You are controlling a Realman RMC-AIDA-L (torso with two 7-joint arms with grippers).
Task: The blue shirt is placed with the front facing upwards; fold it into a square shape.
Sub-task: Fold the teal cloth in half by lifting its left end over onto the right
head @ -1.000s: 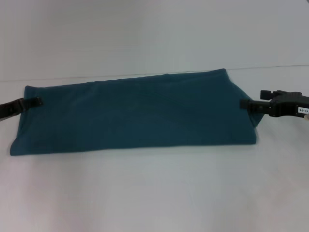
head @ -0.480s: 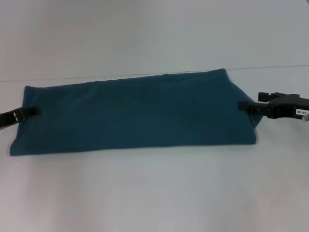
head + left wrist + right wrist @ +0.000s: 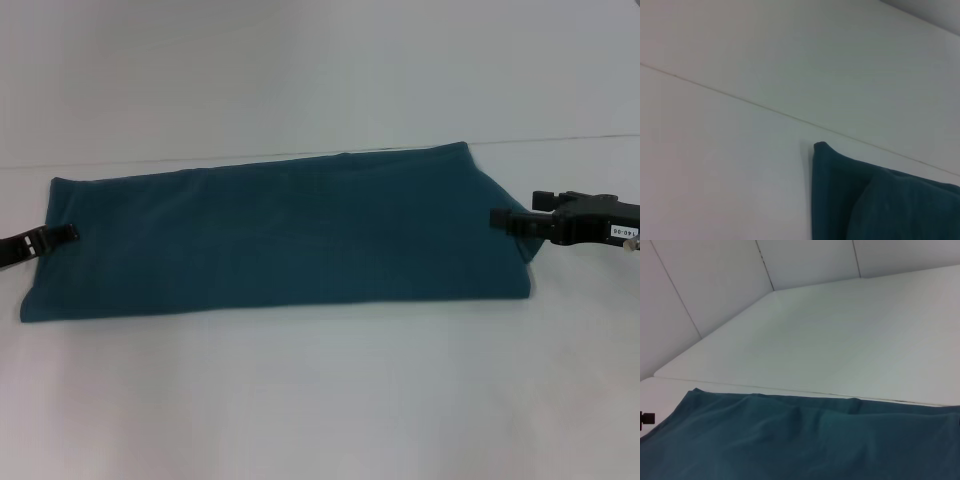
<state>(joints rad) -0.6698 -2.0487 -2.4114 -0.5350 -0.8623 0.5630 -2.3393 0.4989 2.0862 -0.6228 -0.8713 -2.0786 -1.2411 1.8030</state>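
Two pincers at opposite short ends of one long band of dark teal-blue cotton shirt (image 3: 280,235), folded lengthwise and lying flat on a plain white surface (image 3: 320,400). Stretched across the middle of the head view, long edges running side to side, far edge close to a thin seam line in the surface. No lettering or label showing on the upper face; only smooth cloth with faint creases.

Left pincer (image 3: 70,231) at the shirt's left end, black tips lying over the cloth edge, arm reaching in low from the side. Open, not clenched on the fabric.

Right pincer (image 3: 502,219) at the shirt's right end, black body with a small white sticker, tips held above the slanted end of the fold. Open, not gripping the cloth.

From the left wrist view: just one corner of the shirt (image 3: 840,200) on the white surface, a folded layer lapped over another, the seam line crossing beyond it. From the right wrist view: a broad stretch of shirt (image 3: 790,440) with soft ripples, and far off at its other end a small black part of the left pincer (image 3: 646,417).
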